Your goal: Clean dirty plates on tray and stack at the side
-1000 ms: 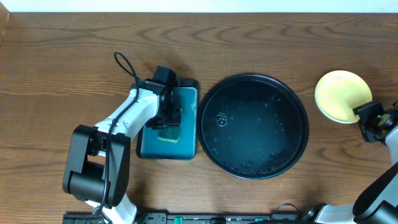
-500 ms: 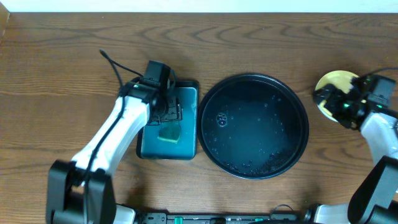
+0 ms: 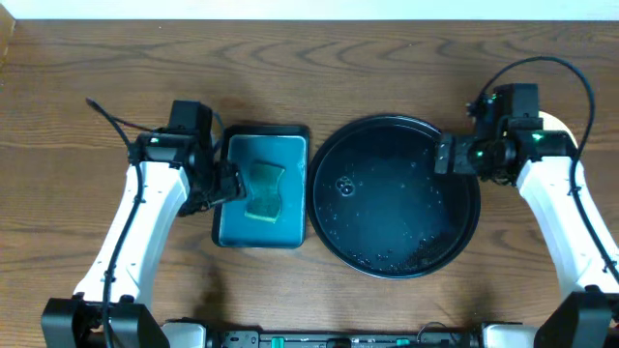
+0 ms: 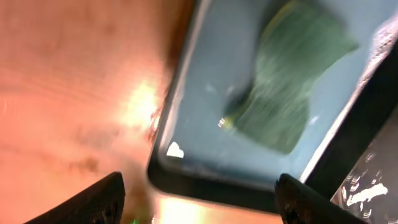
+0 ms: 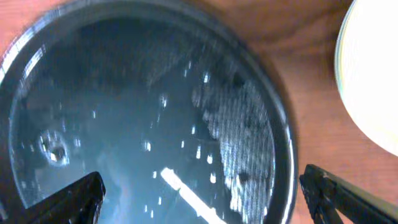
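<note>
The black round tray (image 3: 334, 227) lies at the middle of the table, wet with droplets and with no plate on it. A pale yellow plate (image 5: 373, 81) shows at the top right of the right wrist view, on the wood beside the tray; in the overhead view the right arm covers it. My right gripper (image 3: 449, 155) (image 5: 202, 196) hangs open over the tray's right rim with nothing between its fingers. My left gripper (image 3: 222, 182) (image 4: 199, 199) is open and empty at the left edge of the teal tray (image 3: 232, 227).
A green sponge (image 3: 263, 189) (image 4: 286, 93) lies loose in the rectangular teal tray, which stands just left of the black tray. Bare wooden table (image 3: 387, 58) runs along the back and at the far left.
The left gripper opened, left the sponge in the teal tray and drew back to the left. The right gripper opened and swung from the plate at the right to over the black tray's rim.
</note>
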Motion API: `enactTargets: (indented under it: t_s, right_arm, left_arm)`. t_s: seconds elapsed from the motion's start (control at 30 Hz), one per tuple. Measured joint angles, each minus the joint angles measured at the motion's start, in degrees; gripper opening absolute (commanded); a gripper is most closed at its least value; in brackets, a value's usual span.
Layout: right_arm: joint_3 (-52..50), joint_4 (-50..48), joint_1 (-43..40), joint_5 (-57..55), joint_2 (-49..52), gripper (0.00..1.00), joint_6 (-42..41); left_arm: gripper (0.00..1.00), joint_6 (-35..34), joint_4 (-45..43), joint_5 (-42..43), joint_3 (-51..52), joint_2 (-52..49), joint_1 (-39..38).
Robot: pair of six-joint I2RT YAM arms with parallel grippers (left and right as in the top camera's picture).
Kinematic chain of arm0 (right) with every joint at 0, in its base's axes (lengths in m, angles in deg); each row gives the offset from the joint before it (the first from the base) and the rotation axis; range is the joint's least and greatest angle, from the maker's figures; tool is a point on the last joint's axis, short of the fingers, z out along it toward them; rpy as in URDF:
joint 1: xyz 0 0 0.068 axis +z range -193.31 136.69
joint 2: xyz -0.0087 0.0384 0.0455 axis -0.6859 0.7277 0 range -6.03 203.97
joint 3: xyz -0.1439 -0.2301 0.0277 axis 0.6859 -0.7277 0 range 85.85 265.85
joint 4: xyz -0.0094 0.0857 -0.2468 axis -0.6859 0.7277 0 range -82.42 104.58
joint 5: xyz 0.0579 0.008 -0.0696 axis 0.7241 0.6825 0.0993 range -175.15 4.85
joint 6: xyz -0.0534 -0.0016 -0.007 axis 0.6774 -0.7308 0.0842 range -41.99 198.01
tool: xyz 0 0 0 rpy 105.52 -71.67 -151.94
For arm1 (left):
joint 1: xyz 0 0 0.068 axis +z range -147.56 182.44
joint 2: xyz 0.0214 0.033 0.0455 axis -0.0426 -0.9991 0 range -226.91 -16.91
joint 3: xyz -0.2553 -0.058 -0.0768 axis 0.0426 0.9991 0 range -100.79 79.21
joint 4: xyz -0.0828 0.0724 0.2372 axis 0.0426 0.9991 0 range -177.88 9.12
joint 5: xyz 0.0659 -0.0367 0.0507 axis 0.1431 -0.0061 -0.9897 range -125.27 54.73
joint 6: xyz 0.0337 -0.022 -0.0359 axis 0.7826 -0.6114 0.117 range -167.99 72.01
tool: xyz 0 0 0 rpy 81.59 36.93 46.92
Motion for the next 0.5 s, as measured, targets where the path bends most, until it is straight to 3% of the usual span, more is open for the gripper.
enactTargets:
  t_s: [0.27,0.5]
  right_arm:
    - [0.0,8.7,4.2,-5.2,-7.2,0.99,-2.5]
    - [-7.9,3.1,5.0,-6.2,-24.3,0.99,-3.5]
  left_arm:
    - [0.78,0.2,5.0,0.5,1.1,3.1,0.6]
    - [0.78,1.8,1.4,1.0,7.8,17.9,0.6]
